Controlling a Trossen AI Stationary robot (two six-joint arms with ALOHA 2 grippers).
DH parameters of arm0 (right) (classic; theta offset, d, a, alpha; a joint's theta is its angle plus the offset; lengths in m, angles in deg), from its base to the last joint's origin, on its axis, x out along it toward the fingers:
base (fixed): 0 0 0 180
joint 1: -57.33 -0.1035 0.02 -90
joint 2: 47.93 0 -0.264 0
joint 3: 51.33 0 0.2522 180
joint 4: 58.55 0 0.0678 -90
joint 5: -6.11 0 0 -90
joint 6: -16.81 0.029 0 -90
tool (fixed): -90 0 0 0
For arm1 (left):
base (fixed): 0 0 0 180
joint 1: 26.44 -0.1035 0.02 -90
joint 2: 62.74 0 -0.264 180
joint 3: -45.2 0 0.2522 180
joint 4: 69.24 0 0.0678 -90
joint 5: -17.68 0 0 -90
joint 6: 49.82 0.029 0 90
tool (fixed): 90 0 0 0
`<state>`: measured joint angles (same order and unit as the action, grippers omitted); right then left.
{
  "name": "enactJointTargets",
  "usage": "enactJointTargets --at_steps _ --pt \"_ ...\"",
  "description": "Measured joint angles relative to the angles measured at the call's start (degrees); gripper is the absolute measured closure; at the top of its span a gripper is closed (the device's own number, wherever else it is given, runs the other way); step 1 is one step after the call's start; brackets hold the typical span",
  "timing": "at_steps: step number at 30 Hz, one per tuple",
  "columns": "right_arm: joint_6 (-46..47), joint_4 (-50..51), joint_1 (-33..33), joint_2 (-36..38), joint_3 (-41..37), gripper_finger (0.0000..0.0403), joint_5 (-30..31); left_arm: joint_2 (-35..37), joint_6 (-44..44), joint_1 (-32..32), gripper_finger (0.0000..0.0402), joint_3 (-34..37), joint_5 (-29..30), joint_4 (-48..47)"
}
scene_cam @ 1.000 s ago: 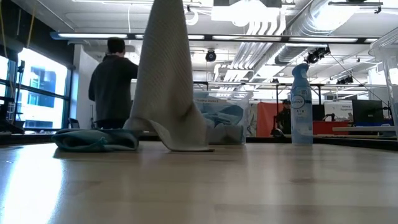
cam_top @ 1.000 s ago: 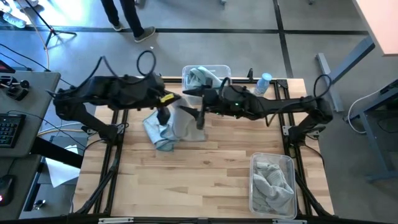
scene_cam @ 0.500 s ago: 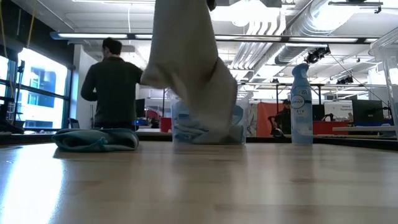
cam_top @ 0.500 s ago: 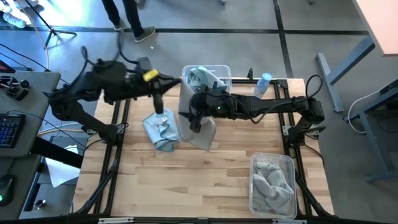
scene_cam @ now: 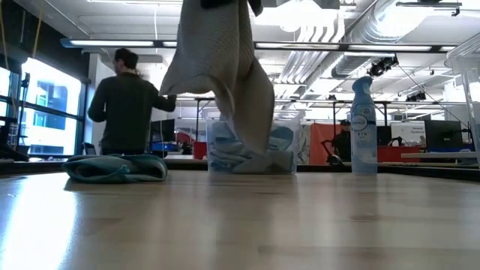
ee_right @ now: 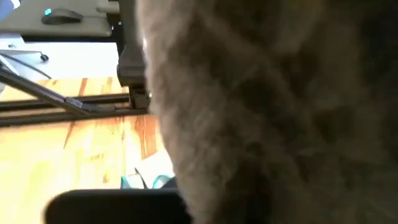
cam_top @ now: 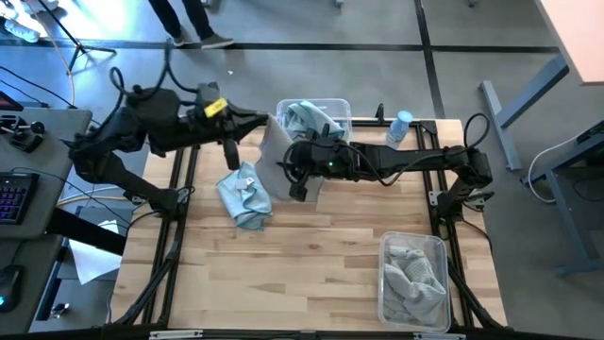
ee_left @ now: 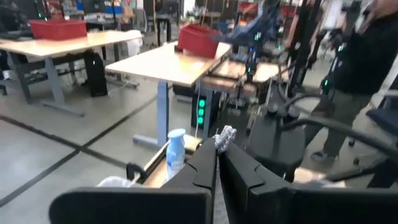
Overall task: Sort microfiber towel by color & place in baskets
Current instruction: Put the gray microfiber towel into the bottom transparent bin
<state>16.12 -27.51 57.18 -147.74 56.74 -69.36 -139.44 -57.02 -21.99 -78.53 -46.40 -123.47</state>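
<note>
A light grey microfiber towel (cam_top: 283, 151) is held in the air between both grippers and hangs over the table's far middle; it also shows in the low view (scene_cam: 225, 75). My left gripper (cam_top: 262, 123) is shut on one corner of it. My right gripper (cam_top: 298, 187) is shut on it farther toward the near edge. A teal towel (cam_top: 245, 195) lies bunched on the table to the left of the grey one. The far basket (cam_top: 336, 106) holds teal towels. The near-right basket (cam_top: 387, 247) holds grey towels. My left gripper pinches a small tuft at the grey towel's corner (ee_left: 224, 133) between its two fingertips, coming level from the table's left. The corner is lifted high. My right gripper holds the grey towel's upper part (cam_top: 304, 168); the cloth covers its wrist view and hides the fingers. The towel hangs below, clear of the table (scene_cam: 255, 142).
A white-blue spray bottle (cam_top: 400, 127) stands at the far edge, right of the far basket. Black frame rails (cam_top: 179, 236) run along the table's left and right sides. A person (scene_cam: 127, 105) stands beyond the far edge. Bare wood lies in the near middle.
My left gripper has risen from beside the teal towel and gone toward the far edge, and now has the grey towel's corner. My left gripper has lifted the grey towel, whose lower end lay on the table and now hangs clear. The teal towel has stayed.
</note>
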Motion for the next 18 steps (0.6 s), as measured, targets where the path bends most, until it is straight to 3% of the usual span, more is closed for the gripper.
enactJointTargets --at_steps 6,12,18 --pt "0.73 1.58 0.56 0.00 0.00 0.0370 -0.06 -1.79 -0.04 0.02 0.0355 0.03 -0.10 -3.09" --pt "0.71 3.84 0.56 0.01 0.00 0.0398 0.16 -2.29 1.73 0.00 0.0298 0.03 0.64 -5.41" --pt "1.02 10.11 0.56 2.76 0.00 0.0397 3.30 -1.03 1.10 0.02 0.0285 0.03 4.58 -12.56"
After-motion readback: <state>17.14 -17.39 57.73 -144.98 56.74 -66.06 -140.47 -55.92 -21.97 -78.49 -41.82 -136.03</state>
